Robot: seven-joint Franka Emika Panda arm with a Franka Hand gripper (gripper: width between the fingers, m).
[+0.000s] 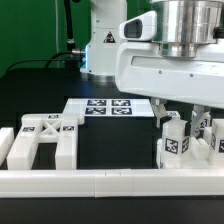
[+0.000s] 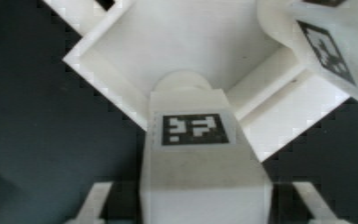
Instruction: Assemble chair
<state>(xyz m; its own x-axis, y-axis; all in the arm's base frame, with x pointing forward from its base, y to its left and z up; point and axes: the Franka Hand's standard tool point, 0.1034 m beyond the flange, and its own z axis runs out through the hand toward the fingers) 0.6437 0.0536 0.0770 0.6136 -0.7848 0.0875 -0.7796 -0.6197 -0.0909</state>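
A white square chair leg (image 2: 197, 150) with a black-and-white tag runs between my fingers in the wrist view, and my gripper (image 2: 204, 203) is shut on it. In the exterior view the gripper (image 1: 172, 118) reaches down at the exterior view's right and holds that leg (image 1: 176, 147) upright just behind the border rail. Beyond the leg the wrist view shows a flat white panel with raised edges. An X-braced frame (image 1: 45, 138) lies at the exterior view's left.
The marker board (image 1: 105, 107) lies flat mid-table. A long low white border rail (image 1: 110, 182) runs along the front. More tagged white legs (image 1: 214, 137) stand right of the held one. Another tagged part (image 2: 322, 42) shows close by in the wrist view.
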